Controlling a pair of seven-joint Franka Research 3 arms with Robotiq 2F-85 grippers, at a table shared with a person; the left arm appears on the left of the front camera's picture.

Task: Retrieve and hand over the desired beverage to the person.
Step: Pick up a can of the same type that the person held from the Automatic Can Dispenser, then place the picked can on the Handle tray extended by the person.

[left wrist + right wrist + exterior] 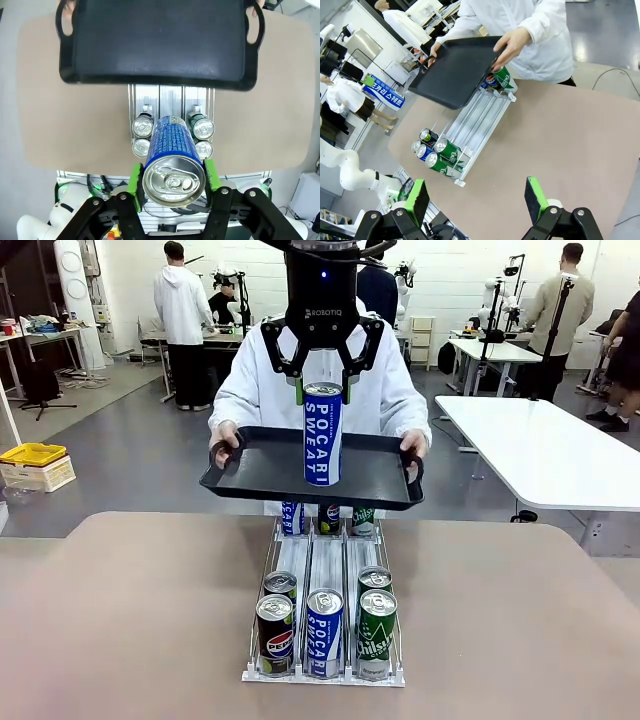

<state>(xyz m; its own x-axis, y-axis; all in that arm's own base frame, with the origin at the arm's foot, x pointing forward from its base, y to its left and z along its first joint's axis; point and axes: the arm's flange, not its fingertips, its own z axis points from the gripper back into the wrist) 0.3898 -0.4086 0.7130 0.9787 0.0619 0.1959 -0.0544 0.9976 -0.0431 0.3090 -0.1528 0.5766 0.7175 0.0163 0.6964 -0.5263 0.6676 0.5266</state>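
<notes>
L gripper (323, 390) is finished in black w/ green pads (298, 391) and marked ROBOTIQ below a blue LED, R gripper (476, 201) is built alike, and the person (255, 385) is clothed in a white lab coat (392, 390).

The left gripper (322, 390) hangs fingers-down from an upright wrist above the middle of the table's (150, 620) far edge, its green pads (135, 179) clamped on either side of a can (322, 440). The right gripper (476, 200) is raised high over the table, jaws wide apart.

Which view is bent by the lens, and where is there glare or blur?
Left wrist view: the table edges bow outward, and the Pocari Sweat can lid glints. Right wrist view: rolled, with glare on the floor. Front view: sharp, evenly lit.
</notes>
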